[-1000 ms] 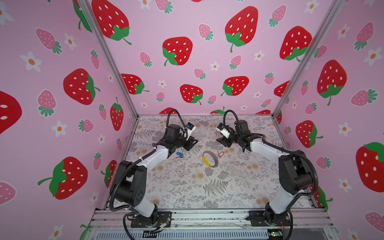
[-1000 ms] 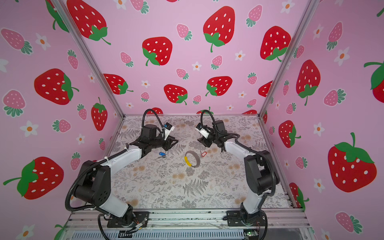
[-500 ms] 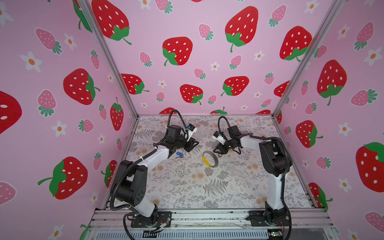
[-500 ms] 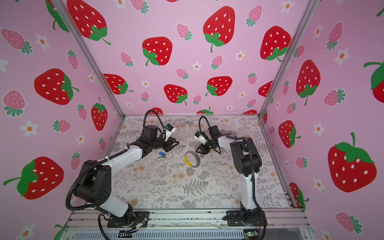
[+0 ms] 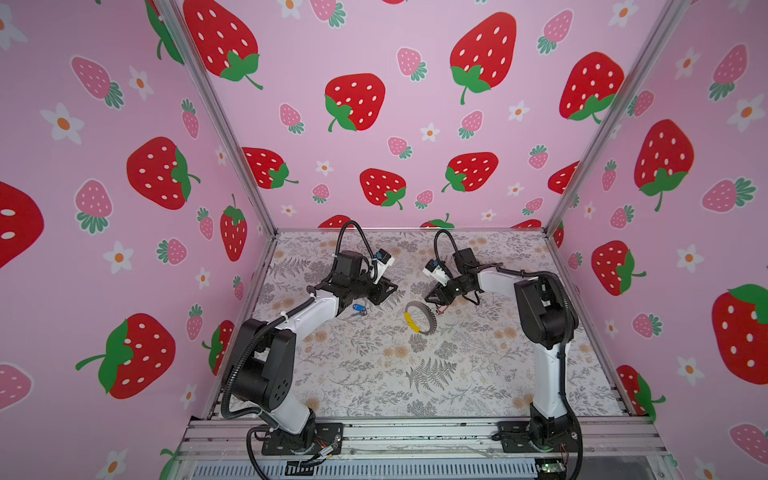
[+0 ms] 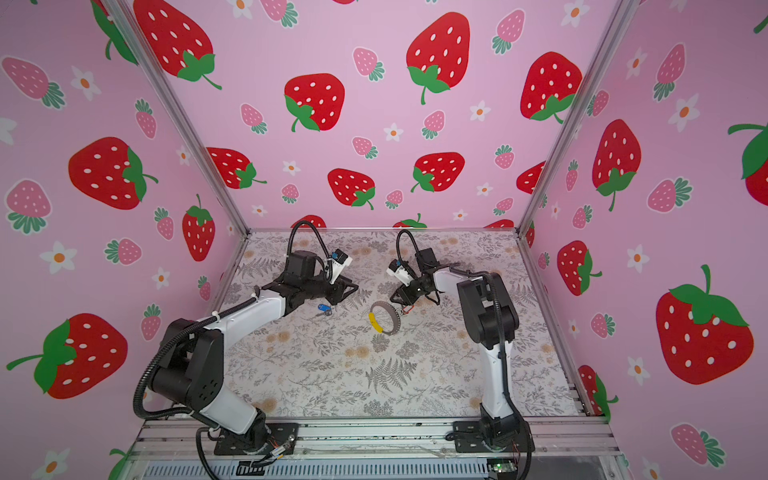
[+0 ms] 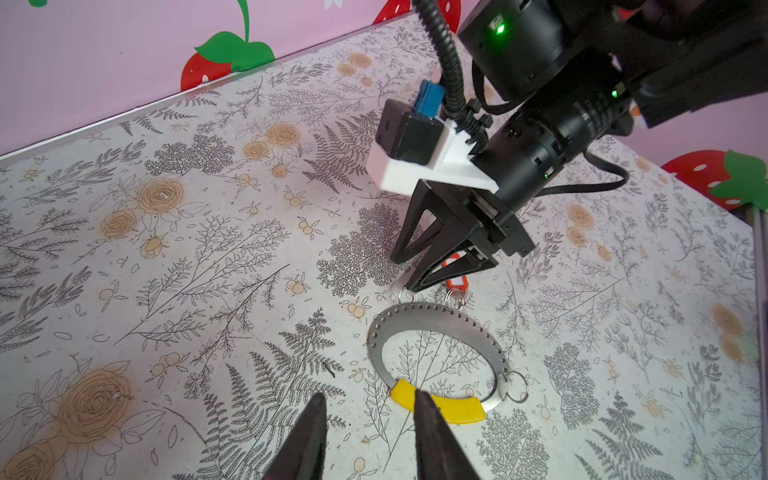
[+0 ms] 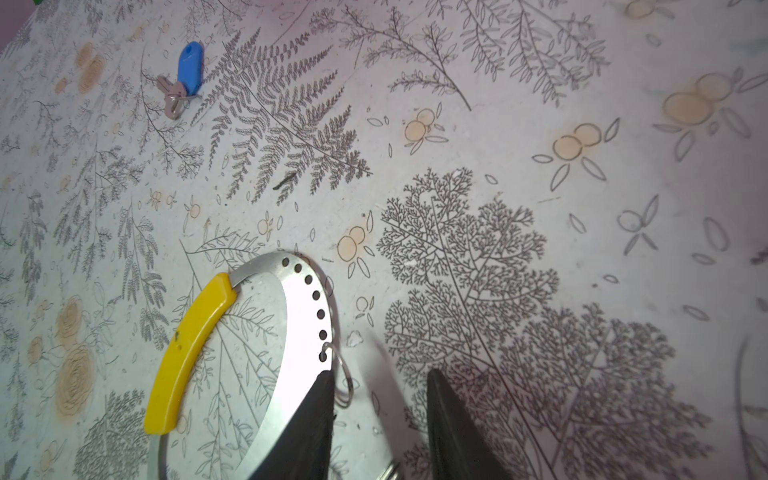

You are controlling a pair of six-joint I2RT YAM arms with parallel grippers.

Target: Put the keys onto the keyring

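Keyring (image 5: 410,322) flat on floral tabletop (image 5: 415,374)

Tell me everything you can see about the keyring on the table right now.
The keyring is a flat grey hoop, metal by its look, with a row of small holes punched along its outer edge and one bright yellow segment, seemingly plastic. Thin wire rings are threaded through some holes. It lies flat on the floral table, between the two arms. The right gripper, open, is low over its edge beside one wire ring; whether a finger touches the band cannot be told.
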